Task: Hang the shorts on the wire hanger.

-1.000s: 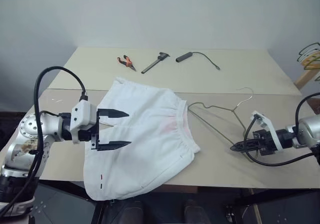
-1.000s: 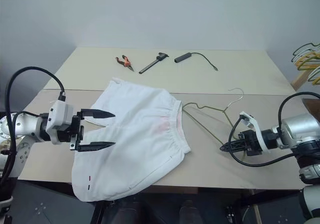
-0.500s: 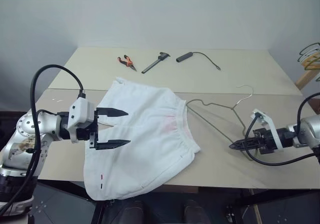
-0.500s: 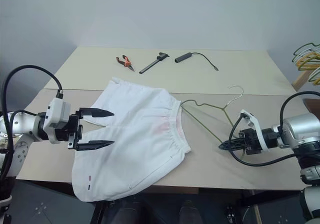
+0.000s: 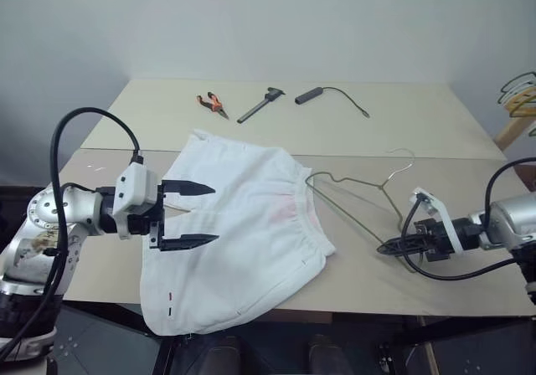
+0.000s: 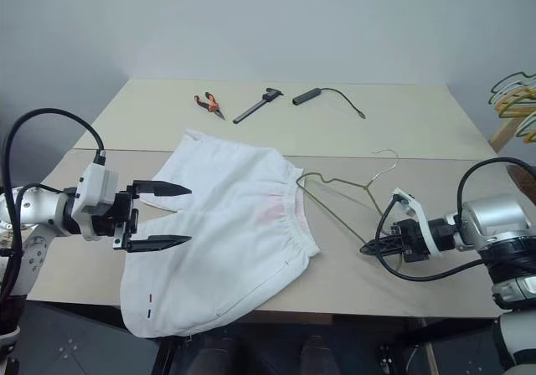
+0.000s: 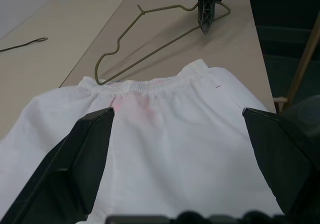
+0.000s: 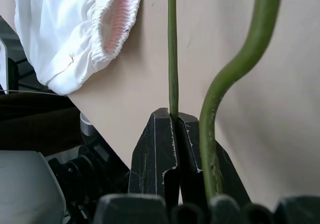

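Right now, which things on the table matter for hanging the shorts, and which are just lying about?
In the job: shorts; wire hanger, pinched in the right tool; left tool, open over the shorts.

Lying about: pliers; caliper; black corded probe; coloured hangers.

White shorts [image 5: 243,224], pink-tinged waistband; olive-tan wire hanger [image 5: 356,199]
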Robot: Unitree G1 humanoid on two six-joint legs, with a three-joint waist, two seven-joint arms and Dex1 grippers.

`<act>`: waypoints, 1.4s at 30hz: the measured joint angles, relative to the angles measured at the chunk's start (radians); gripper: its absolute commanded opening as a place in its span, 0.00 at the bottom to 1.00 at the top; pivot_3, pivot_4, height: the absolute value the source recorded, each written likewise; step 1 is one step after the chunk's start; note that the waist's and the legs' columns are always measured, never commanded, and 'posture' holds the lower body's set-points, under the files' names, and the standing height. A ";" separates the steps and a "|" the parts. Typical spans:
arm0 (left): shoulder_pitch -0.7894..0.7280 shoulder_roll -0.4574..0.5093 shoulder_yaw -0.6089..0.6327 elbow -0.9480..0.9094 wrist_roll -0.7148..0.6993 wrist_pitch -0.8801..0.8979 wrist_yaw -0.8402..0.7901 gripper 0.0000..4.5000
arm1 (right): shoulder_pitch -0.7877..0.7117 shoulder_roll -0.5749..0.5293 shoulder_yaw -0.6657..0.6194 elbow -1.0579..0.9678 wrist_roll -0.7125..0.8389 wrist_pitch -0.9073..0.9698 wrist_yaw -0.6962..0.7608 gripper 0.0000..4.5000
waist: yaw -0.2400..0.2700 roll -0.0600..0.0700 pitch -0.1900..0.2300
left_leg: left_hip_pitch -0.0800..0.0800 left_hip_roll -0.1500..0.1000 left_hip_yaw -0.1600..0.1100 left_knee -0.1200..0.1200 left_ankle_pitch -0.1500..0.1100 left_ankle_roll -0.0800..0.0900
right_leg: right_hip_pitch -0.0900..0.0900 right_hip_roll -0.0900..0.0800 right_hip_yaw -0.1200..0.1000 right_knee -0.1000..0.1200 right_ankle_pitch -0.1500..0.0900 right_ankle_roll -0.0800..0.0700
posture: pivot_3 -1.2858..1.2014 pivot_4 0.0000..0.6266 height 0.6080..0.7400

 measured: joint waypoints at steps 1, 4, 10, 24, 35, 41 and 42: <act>0.003 0.004 0.001 -0.006 0.000 0.001 0.000 1.00 | -0.005 0.000 0.000 0.008 0.000 0.000 0.000 0.00 | 0.000 0.000 0.000 | 0.000 0.000 0.000 0.000 0.000 0.000 | 0.000 0.000 0.000 0.000 0.000 0.000 | 0.55 0.12 1.00; 0.021 0.013 0.008 -0.019 -0.001 0.001 0.001 1.00 | -0.011 -0.002 -0.001 0.026 -0.006 -0.004 0.001 0.00 | 0.000 0.000 0.000 | 0.000 0.000 0.000 0.000 0.000 0.000 | 0.000 0.000 0.000 0.000 0.000 0.000 | 0.55 0.11 1.00; 0.025 0.014 0.010 -0.020 -0.002 0.002 0.000 1.00 | -0.011 -0.002 -0.001 0.039 -0.019 -0.018 0.002 0.00 | 0.000 0.000 0.000 | 0.000 0.000 0.000 0.000 0.000 0.000 | 0.000 0.000 0.000 0.000 0.000 0.000 | 0.54 0.11 1.00; 0.009 0.014 0.004 -0.018 -0.001 0.001 -0.002 1.00 | 0.000 -0.024 0.040 -0.025 -0.017 -0.019 0.061 0.00 | 0.000 0.000 0.000 | 0.000 0.000 0.000 0.000 0.000 0.000 | 0.000 0.000 0.000 0.000 0.000 0.000 | 0.55 0.13 1.00; 0.025 0.026 0.006 -0.024 -0.002 0.003 -0.010 1.00 | -0.049 0.043 0.076 0.067 -0.040 -0.044 0.075 0.00 | -0.001 0.000 0.000 | 0.001 0.000 0.000 -0.001 0.000 0.000 | 0.001 0.000 0.000 0.000 0.000 0.000 | 0.56 0.12 1.00; 0.059 0.031 0.032 -0.045 -0.003 0.005 0.004 1.00 | -0.087 0.081 0.106 0.092 -0.042 -0.048 0.119 0.00 | 0.011 0.000 0.000 | 0.000 0.000 -0.001 -0.001 0.000 0.000 | 0.000 0.000 0.000 -0.001 0.000 0.000 | 0.57 0.13 1.00; 0.069 0.032 0.043 -0.054 -0.004 0.007 0.006 1.00 | -0.087 0.081 0.118 0.088 -0.043 -0.051 0.138 0.00 | 0.014 0.000 0.000 | -0.001 0.000 -0.001 -0.001 0.000 0.000 | -0.001 0.000 0.000 -0.001 0.000 0.000 | 0.57 0.13 1.00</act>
